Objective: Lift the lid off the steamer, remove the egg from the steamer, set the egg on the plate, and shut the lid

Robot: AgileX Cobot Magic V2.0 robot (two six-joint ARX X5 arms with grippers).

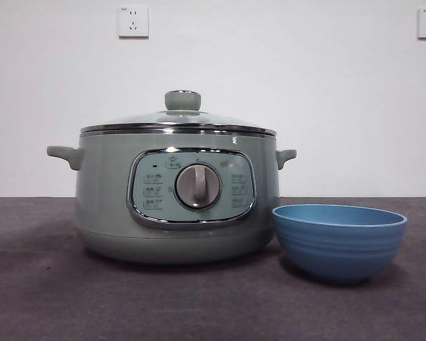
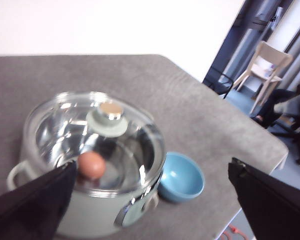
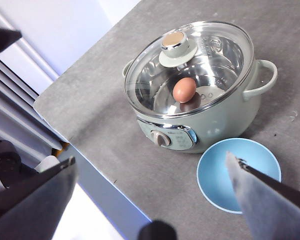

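The steamer [image 1: 176, 206] stands on the grey table [image 1: 42, 298], left of centre in the front view, its control panel and dial facing the camera. The panel carries small icons on either side of the dial; they are too small to read, and no brand name can be made out. The lid [image 1: 179, 121] sits closed on the steamer, knob up. Through the glass, both wrist views show a brown egg [image 3: 184, 89] lying on the steel tray inside the steamer. The plate [image 1: 339, 240] stands on the table just right of the steamer and a little nearer, upright and apart from it.

The left gripper [image 2: 150, 200] hangs high above the table over the steamer's side, its jaws spread wide and holding nothing. The right gripper [image 3: 155, 200] also hangs high, above the plate and the table's near edge, jaws wide and holding nothing. Neither arm shows in the front view. Two wall sockets [image 1: 133, 21] are on the white wall behind.
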